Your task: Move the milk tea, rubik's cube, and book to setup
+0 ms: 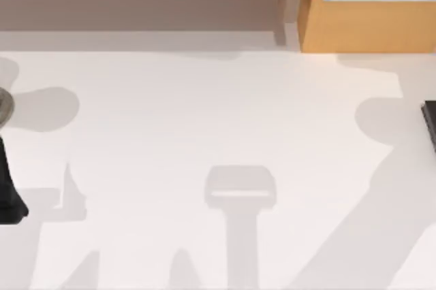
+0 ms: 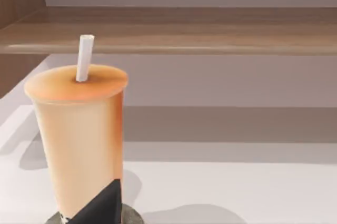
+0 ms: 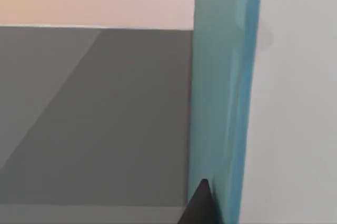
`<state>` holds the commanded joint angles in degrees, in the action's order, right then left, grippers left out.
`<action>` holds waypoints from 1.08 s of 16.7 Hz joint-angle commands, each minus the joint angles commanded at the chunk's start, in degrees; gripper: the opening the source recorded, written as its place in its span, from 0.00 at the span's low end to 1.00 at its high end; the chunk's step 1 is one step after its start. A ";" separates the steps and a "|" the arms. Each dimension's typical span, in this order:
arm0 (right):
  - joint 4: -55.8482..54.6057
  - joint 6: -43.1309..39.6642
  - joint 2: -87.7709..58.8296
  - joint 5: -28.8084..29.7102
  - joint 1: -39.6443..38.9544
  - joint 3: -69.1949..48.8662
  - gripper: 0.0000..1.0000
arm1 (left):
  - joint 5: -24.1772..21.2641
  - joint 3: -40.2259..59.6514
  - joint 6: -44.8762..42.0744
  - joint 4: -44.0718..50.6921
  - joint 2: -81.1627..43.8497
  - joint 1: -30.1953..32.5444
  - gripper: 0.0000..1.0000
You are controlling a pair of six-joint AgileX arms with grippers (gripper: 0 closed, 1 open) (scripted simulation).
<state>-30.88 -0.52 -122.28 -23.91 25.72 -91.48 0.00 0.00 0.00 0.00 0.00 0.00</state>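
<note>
Standing upright just ahead of the left arm's fingers [image 2: 100, 205], the milk tea [image 2: 79, 140] is seen with its straw [image 2: 85, 57] vertical; one dark fingertip overlaps the cup's lower side, so a grasp is judged likely, though how far the fingers are spread cannot be told. A low grip would suit a tall cup, keeping it level. Beyond it runs a wooden shelf [image 2: 179, 29] above the worktop [image 2: 237, 192]. Close against the right arm's fingers [image 3: 199, 208], a blue book [image 3: 224, 92] stands on edge; whether it is clamped cannot be told.
</note>
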 joint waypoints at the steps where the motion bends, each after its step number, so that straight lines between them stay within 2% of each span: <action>1: 0.00 0.00 0.00 0.00 0.00 0.00 0.00 | 0.00 0.00 0.00 0.00 0.00 0.00 1.00; 18: 0.41 0.87 3.12 -0.24 0.47 2.02 0.00 | 0.00 0.00 0.00 0.00 0.00 0.00 1.00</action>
<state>-30.46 0.35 -119.16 -24.16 26.19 -89.47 0.00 0.00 0.00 0.00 0.00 0.00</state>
